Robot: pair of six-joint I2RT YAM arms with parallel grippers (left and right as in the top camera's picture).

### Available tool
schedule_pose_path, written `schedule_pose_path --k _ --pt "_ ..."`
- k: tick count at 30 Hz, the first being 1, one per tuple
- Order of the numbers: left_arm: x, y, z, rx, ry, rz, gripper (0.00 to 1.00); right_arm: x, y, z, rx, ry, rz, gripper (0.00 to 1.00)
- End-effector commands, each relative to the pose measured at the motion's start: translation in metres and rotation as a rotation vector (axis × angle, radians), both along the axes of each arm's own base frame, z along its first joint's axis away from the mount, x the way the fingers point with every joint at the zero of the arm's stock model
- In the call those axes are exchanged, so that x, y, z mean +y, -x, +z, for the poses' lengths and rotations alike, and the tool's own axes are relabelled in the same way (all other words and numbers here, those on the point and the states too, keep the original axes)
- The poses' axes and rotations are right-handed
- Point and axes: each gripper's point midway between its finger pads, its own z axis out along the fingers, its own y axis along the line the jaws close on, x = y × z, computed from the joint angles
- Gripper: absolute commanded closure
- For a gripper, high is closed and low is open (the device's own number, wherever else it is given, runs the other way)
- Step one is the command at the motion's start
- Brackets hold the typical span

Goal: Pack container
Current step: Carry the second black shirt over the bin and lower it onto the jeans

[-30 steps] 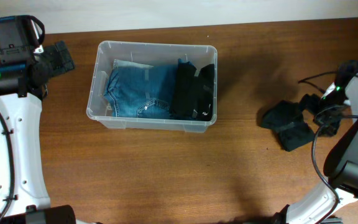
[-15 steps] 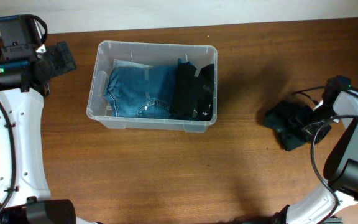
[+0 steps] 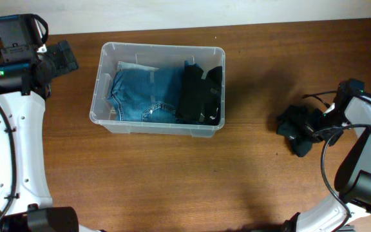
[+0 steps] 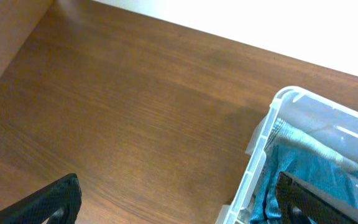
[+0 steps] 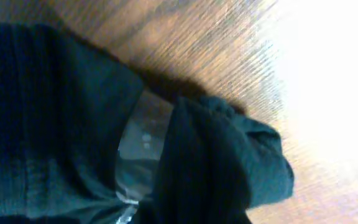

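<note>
The clear plastic container [image 3: 99, 84] stands left of the table's centre, holding folded blue jeans [image 3: 143, 90] and a black garment [image 3: 201, 93]. My left gripper [image 3: 66, 58] hovers open just left of the tub. In the left wrist view its fingers [image 4: 58, 199] spread wide, and the container's corner rim [image 4: 260, 149] and the jeans [image 4: 303, 174] show between them. At the far right a dark bundled garment [image 3: 295, 125] lies on the wood, with my right gripper [image 3: 315, 125] shut on its right side. The right wrist view is filled with that dark cloth [image 5: 42, 112], wrapped by a clear band [image 5: 142, 143]; the fingers are hidden in it.
Brown wooden table [image 3: 250, 180] all round, with a white wall along the back edge [image 4: 260, 18]. Black cables [image 3: 321, 96] trail beside the right arm near the table's right edge.
My right gripper came down onto the dark garment and went from open to shut; the cloth has bunched up. The left arm has hardly moved.
</note>
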Motion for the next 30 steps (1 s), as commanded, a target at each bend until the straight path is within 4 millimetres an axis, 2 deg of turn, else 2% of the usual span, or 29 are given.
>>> schedule_pose_path --k 1,2,4,5,7,8,11,13,14,15,16,17,18,23,24,25,27,29,30 --pt "0.001 -0.006 0.005 -0.030 0.009 0.003 0.01 0.008 -0.036 0.065 -0.146 0.099 0.214 0.96" --pt "0.001 -0.007 0.006 -0.035 0.008 0.004 0.01 0.022 -0.050 0.097 -0.217 0.119 0.308 0.96" --pt "0.002 -0.007 0.007 -0.039 0.003 0.008 0.01 0.041 -0.065 0.132 -0.291 0.149 0.398 0.96" --pt "0.006 -0.007 0.008 -0.039 -0.012 0.023 0.01 0.063 -0.078 0.163 -0.361 0.172 0.479 0.96" --pt "0.011 -0.005 0.009 -0.036 -0.037 0.047 0.01 0.090 -0.090 0.194 -0.431 0.192 0.552 0.96" --pt "0.017 -0.003 0.010 -0.033 -0.061 0.071 0.01 0.120 -0.101 0.224 -0.513 0.204 0.626 0.96" --pt "0.022 -0.001 0.011 -0.029 -0.088 0.092 0.01 0.169 -0.112 0.262 -0.637 0.209 0.725 0.96" --pt "0.024 -0.001 0.011 -0.027 -0.096 0.097 0.01 0.202 -0.116 0.278 -0.706 0.201 0.783 0.93" --pt "0.024 -0.001 0.011 -0.027 -0.096 0.097 0.00 0.224 -0.117 0.285 -0.747 0.184 0.805 0.91" --pt "0.024 -0.001 0.011 -0.027 -0.096 0.096 0.01 0.241 -0.118 0.289 -0.772 0.168 0.817 0.91" --pt "0.024 -0.001 0.011 -0.027 -0.095 0.096 0.01 0.271 -0.117 0.290 -0.804 0.139 0.851 0.91" --pt "0.024 -0.001 0.011 -0.027 -0.095 0.096 0.01 0.288 -0.117 0.290 -0.817 0.123 0.863 0.90" --pt "0.023 -0.001 0.011 -0.027 -0.095 0.096 0.01 0.319 -0.117 0.284 -0.830 0.092 0.891 0.91" --pt "0.023 0.001 0.009 -0.017 -0.094 0.095 0.01 0.383 -0.123 0.254 -0.822 0.031 0.923 0.91" --pt "0.023 0.001 0.009 -0.016 -0.094 0.095 0.01 0.403 -0.124 0.238 -0.805 0.011 0.941 0.91" --pt "0.023 0.001 0.009 -0.016 -0.094 0.095 0.01 0.412 -0.124 0.229 -0.796 0.004 0.952 0.90" --pt "0.023 0.001 0.009 -0.016 -0.094 0.095 0.01 0.430 -0.124 0.203 -0.757 -0.003 0.985 0.70" --pt "0.023 0.001 0.009 -0.016 -0.094 0.095 0.01 0.436 -0.125 0.187 -0.729 -0.004 0.997 0.41" --pt "0.023 0.001 0.009 -0.016 -0.094 0.095 0.01 0.438 -0.126 0.176 -0.705 -0.004 1.004 0.22"
